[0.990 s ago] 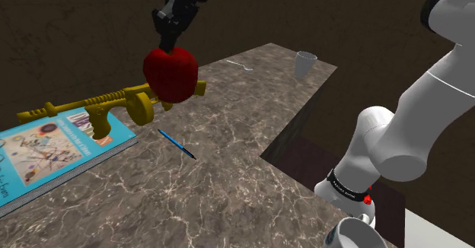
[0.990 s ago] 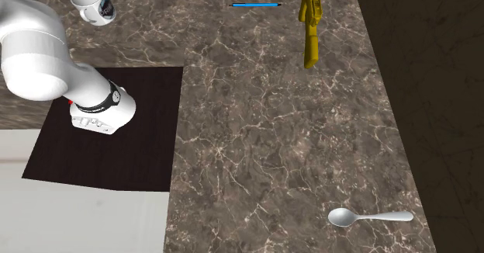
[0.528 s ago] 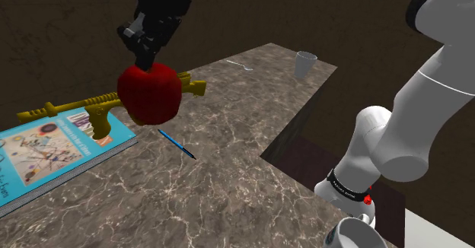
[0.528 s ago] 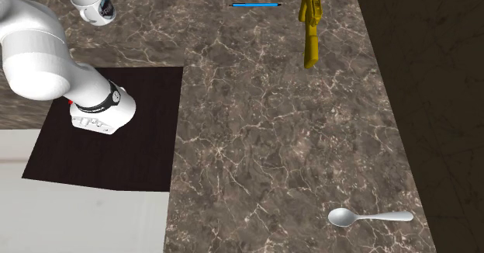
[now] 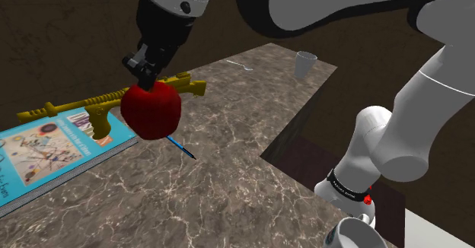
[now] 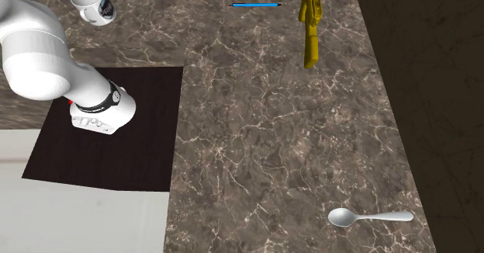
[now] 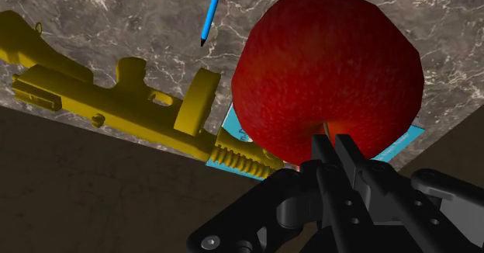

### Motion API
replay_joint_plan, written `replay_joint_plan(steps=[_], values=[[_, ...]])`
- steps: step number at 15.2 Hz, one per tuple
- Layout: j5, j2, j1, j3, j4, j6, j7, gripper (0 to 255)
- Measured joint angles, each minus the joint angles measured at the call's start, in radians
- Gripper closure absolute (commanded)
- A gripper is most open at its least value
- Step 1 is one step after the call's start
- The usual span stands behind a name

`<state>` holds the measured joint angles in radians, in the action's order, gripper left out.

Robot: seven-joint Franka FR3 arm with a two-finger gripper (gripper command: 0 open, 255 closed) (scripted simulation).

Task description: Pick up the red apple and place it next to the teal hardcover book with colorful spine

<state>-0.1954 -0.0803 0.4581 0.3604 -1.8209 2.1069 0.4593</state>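
**Now the apple hangs just off the book's corner**

The gripper (image 5: 145,77) carries the red apple (image 5: 151,111) above the marble counter (image 5: 228,178). In the wrist view its two black fingers stand narrow, almost together, and their tips bite into the top of the apple (image 7: 330,73) by the stem hollow. The fruit hangs below the gripper (image 7: 335,147) rather than sitting between wide jaws.

The teal book (image 5: 46,151) lies flat on the counter, toward the shoulder view's left of the apple and lower. Its long axis runs off to that view's left, and its short end faces the apple. A gold toy gun (image 5: 84,102) lies along the book's far side, its grip resting over the near corner. A blue pen (image 5: 176,145) lies on bare counter just past that corner, its upper end hidden behind the fruit.

The wrist view shows slivers of teal cover (image 7: 233,123) at the apple's edges, so the book's corner seems to sit almost straight below.

The set-down, I judge, turns on a small shift away from the cover before lowering. The apple should land on stone beside the short end, between gun grip and pen, not on the book.
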Motion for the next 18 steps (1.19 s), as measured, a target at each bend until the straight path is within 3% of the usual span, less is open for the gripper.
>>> replay_joint_plan(steps=[18], values=[[-0.051, 0.029, -0.004, 0.002, -0.209, 0.23, 0.067, 255]])
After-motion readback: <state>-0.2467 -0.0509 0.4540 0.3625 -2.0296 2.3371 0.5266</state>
